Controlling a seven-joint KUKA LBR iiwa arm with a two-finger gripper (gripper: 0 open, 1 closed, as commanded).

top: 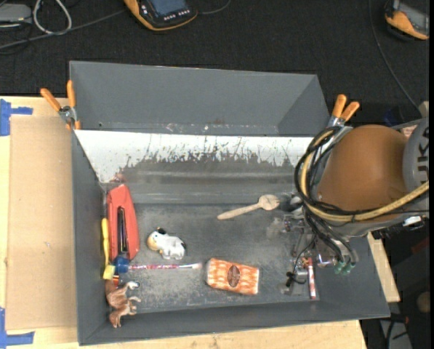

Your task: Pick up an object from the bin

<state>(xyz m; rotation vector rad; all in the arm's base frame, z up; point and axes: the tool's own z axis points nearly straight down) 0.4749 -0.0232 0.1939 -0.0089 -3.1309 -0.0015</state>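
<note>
Now | arm (362,177) angled down at bin (202,115) right end | jaws: state cannot be told | wooden spoon (247,209) beside

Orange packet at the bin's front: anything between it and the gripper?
Nothing visible does. Bare bin floor separates the orange packet from the gripper to its right. The wooden spoon lies farther back, clear of that line.

Grey bin (202,242): wooden spoon (249,208), orange packet (232,276), red case (121,222)
</note>
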